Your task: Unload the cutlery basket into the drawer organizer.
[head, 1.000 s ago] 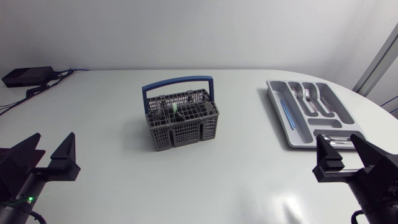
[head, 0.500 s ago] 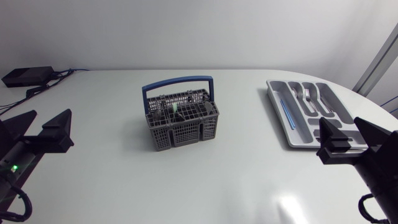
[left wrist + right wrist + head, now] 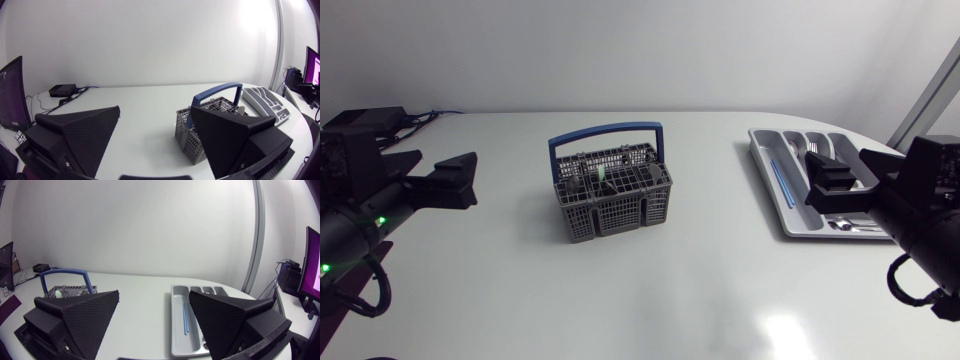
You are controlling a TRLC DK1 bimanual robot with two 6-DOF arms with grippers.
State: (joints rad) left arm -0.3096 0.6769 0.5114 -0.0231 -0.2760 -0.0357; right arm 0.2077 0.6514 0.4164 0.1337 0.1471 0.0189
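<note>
Item one: cutlery basket, grey mesh with an arched blue handle, upright near the middle of the white counter. It holds a couple of grey round-headed pieces standing in its top grid, and a small pale green piece among them. Item two: drawer organizer, grey, on the right side of the counter and well apart from the basket. Forks and spoons lie in its far compartments and two thin blue sticks in its long side slot. Item three: left claw, spread wide, holding nothing, raised over the counter to the left of the basket and facing it. Item four: right claw, also spread wide and empty, raised above the near end of the organizer. Hazards, as I judge them: the handle spans the basket's top, so a straight descent risks striking it. The broad wedge fingers look large against the narrow grid cells and may jam or catch two pieces at once. The basket looks light, so a piece drawn out at a slant could drag or tip it. A thin handle pinched off-centre may swing and drop into the wrong compartment. From overhead the right arm also covers part of the organizer.
</note>
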